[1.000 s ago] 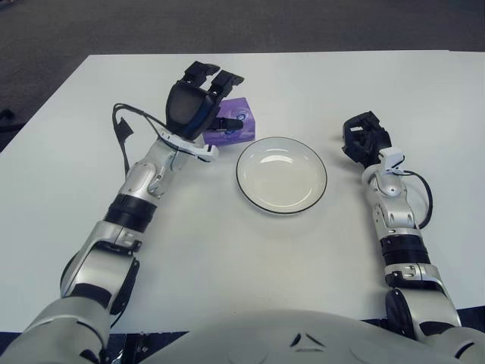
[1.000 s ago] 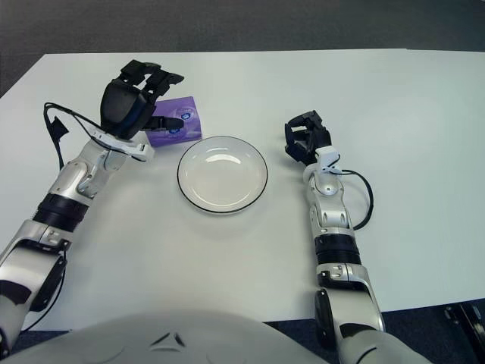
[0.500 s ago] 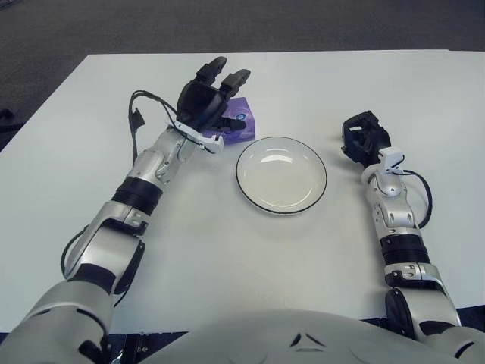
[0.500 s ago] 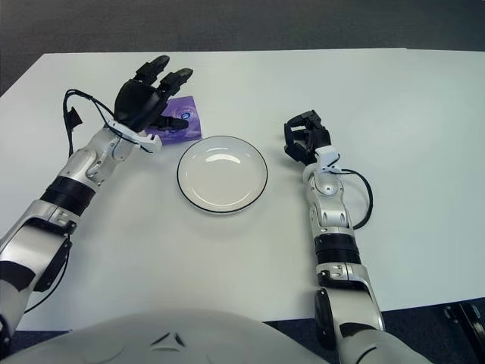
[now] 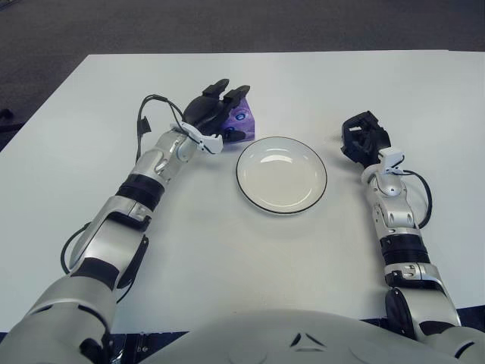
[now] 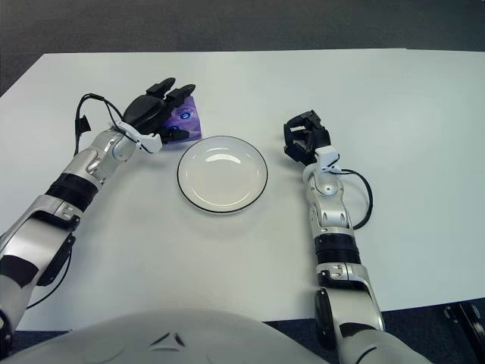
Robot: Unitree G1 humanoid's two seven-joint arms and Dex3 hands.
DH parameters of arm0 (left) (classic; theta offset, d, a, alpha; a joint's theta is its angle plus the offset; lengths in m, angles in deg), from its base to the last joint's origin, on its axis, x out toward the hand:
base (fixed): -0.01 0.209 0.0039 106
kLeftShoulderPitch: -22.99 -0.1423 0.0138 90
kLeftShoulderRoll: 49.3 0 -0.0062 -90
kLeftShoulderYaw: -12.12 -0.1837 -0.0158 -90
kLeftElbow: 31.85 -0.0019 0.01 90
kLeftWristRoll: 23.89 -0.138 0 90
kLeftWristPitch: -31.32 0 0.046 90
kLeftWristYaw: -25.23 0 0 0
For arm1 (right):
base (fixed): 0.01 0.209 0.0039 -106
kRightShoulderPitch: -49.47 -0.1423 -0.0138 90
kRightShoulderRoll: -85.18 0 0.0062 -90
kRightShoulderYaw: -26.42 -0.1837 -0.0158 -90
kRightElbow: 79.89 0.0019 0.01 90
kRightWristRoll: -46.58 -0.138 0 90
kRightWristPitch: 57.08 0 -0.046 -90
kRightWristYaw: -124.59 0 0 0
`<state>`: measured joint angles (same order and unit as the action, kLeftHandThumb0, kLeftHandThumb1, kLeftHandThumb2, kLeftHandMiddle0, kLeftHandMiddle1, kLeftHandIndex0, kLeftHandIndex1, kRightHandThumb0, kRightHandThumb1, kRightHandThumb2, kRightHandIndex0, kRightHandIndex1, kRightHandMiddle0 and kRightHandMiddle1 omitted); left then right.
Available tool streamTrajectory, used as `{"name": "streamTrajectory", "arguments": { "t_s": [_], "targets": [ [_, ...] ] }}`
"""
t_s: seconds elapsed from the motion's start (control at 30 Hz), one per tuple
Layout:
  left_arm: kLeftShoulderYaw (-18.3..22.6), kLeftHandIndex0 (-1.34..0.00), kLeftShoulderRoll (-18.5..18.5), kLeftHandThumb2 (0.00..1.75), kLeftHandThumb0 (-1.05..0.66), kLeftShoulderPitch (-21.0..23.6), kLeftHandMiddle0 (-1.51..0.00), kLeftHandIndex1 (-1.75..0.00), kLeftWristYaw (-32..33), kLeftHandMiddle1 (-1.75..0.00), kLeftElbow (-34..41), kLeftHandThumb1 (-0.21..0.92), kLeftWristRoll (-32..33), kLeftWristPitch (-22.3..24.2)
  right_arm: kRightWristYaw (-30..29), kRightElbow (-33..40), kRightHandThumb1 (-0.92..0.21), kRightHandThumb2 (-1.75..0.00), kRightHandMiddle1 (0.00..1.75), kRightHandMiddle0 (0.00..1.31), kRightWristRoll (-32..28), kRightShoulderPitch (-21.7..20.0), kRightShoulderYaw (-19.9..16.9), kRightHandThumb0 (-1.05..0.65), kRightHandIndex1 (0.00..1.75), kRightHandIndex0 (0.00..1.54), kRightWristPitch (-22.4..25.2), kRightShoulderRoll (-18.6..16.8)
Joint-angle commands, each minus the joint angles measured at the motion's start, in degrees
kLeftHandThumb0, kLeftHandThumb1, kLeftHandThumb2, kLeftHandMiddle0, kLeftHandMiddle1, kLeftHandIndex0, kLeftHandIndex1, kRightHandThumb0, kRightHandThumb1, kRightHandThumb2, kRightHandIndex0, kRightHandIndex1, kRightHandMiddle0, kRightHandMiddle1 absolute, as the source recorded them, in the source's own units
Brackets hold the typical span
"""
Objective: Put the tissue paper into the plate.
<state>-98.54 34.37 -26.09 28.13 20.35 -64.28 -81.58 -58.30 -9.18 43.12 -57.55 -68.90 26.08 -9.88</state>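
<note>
Left hand [image 5: 214, 115]: I have lowered it over the purple tissue pack [image 5: 241, 122], fingers draped, not clearly gripping. Pack sits on tabletop [image 5: 227, 243], just left of empty plate [image 5: 281, 174]. Right hand [image 5: 362, 139]: idle, right of plate.

A white counter [image 5: 227, 250] carries everything. On it lies a round white plate [image 5: 281, 175] with a thin dark rim, bare inside, between the two sets of fingers. A purple tissue pack [image 5: 236, 125] lies on the counter just beyond the plate's left edge, partly under the left fingers [image 5: 220, 89]. The right fingers [image 5: 358, 130] show beside the plate's right side.
</note>
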Motion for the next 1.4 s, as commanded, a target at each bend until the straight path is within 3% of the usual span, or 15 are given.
{"name": "streamTrajectory", "arguments": {
  "t_s": [0.0, 0.4, 0.77, 0.93, 1.0, 1.07, 1.2, 1.27, 1.3, 1.33, 1.37],
  "targets": [
    [-0.07, -0.12, -0.11, 0.67, -1.05, 1.65, -0.07, 0.0, -3.75, 0.0, -1.03, 0.92, 2.33, -0.08, 0.26, -4.49, -0.71, -0.79, 1.75, 0.33, 0.08, 6.34, 1.12, -0.38, 1.75, 0.71, 1.3, -4.06],
    [-0.42, -0.09, -0.4, 0.69, -1.05, 1.81, -0.06, 0.0, -11.15, 0.0, -0.6, 0.92, 5.37, 2.71, 0.33, -4.18, -0.71, -0.79, 1.75, 0.33, 0.15, 6.42, 1.22, -0.38, 1.75, 0.71, 1.54, -4.0],
    [-2.52, -0.08, -0.2, 0.7, -1.05, 2.3, -0.05, 0.0, -10.18, 0.0, -3.74, 0.92, 2.89, 4.83, 0.67, -4.19, -0.72, -0.79, 1.75, 0.33, 0.06, 6.54, 1.19, -0.38, 1.75, 0.71, 1.38, -3.91],
    [-3.39, -0.08, -0.11, 0.72, -1.05, 2.6, -0.1, 0.0, -8.41, -0.02, -5.95, 0.92, 2.29, 4.11, 0.83, -4.1, -0.72, -0.79, 1.75, 0.33, 0.14, 6.6, 1.21, -0.38, 1.75, 0.71, 1.39, -3.9],
    [-3.68, -0.08, -0.19, 0.72, -1.05, 2.73, -0.25, 0.0, -7.71, -0.02, -6.46, 0.92, 2.18, 3.75, 0.87, -4.08, -0.72, -0.79, 1.75, 0.33, 0.16, 6.63, 1.23, -0.38, 1.75, 0.71, 1.39, -3.89],
    [-4.34, -0.14, -0.42, 0.72, -1.05, 2.95, -0.39, -0.02, -6.0, -0.03, -6.93, 0.92, 1.19, 3.4, 0.92, -4.06, -0.72, -0.79, 1.75, 0.33, 0.18, 6.65, 1.26, -0.38, 1.75, 0.71, 1.39, -3.88],
    [-6.7, -0.47, -0.84, 0.47, -0.76, 3.61, -0.73, -0.11, 1.69, -0.09, -9.08, 0.92, -3.39, 3.26, 1.0, -3.72, -0.72, -0.78, 1.75, 0.33, 0.28, 6.77, 1.43, -0.38, 1.75, 0.7, 1.61, -3.79],
    [-7.72, -0.56, -0.66, 0.39, -0.67, 3.94, -0.81, -0.13, 5.12, -0.11, -10.79, 0.92, -5.02, 3.18, 1.06, -3.7, -0.72, -0.78, 1.75, 0.33, 0.37, 6.79, 1.51, -0.38, 1.75, 0.7, 1.66, -3.71],
    [-8.7, -0.62, -0.33, 0.33, -0.59, 4.5, -0.79, -0.14, 8.13, -0.25, -13.26, 0.92, -6.31, 2.91, 1.14, -3.65, -0.72, -0.78, 1.75, 0.33, 0.47, 6.81, 1.62, -0.38, 1.75, 0.7, 1.75, -3.61],
    [-9.45, -0.67, -0.07, 0.26, -0.52, 4.96, -0.7, -0.16, 10.4, -0.49, -15.18, 0.92, -7.25, 2.67, 1.2, -3.62, -0.72, -0.78, 1.75, 0.33, 0.54, 6.83, 1.7, -0.38, 1.75, 0.7, 1.82, -3.53],
    [-10.2, -0.69, 0.14, 0.24, -0.49, 5.63, -0.66, -0.17, 12.67, -0.6, -17.69, 0.92, -8.03, 2.09, 1.3, -3.59, -0.72, -0.78, 1.75, 0.33, 0.61, 6.85, 1.79, -0.38, 1.75, 0.7, 1.89, -3.44]
  ]
}}
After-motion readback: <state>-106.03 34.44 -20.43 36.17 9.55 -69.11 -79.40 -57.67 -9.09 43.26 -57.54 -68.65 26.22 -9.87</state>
